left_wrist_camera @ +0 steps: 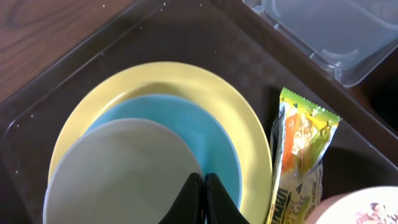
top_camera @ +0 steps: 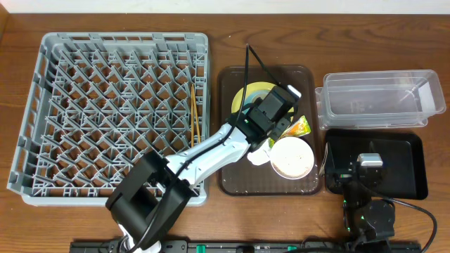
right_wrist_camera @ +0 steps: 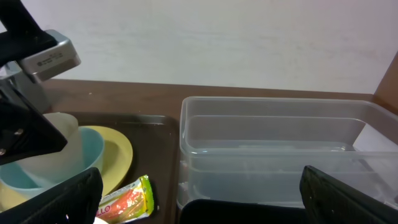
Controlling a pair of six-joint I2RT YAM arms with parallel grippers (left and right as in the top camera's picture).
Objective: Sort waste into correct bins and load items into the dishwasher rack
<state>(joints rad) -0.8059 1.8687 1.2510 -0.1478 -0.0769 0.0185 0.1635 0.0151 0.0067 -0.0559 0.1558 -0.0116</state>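
On the brown serving tray [top_camera: 232, 179] lies a yellow plate [left_wrist_camera: 249, 130] with a light blue bowl [left_wrist_camera: 205, 130] in it and a small white cup [left_wrist_camera: 118, 174] inside the bowl. My left gripper [left_wrist_camera: 205, 194] is shut on the cup's rim, one finger inside the cup and one on the bowl side. To the plate's right lies the snack wrapper [left_wrist_camera: 301, 155]. A white bowl [top_camera: 292, 156] with whitish crumbs sits near the tray's front. Two chopsticks [top_camera: 195, 112] lie in the grey dishwasher rack [top_camera: 119, 105]. My right gripper [right_wrist_camera: 202, 208] hangs open over the black tray [top_camera: 408, 165].
The clear tub [top_camera: 376, 98] stands at the back right, just behind the black tray. The brown tray sits between the rack and the two bins. My left arm [top_camera: 211, 151] reaches across the rack's front right corner.
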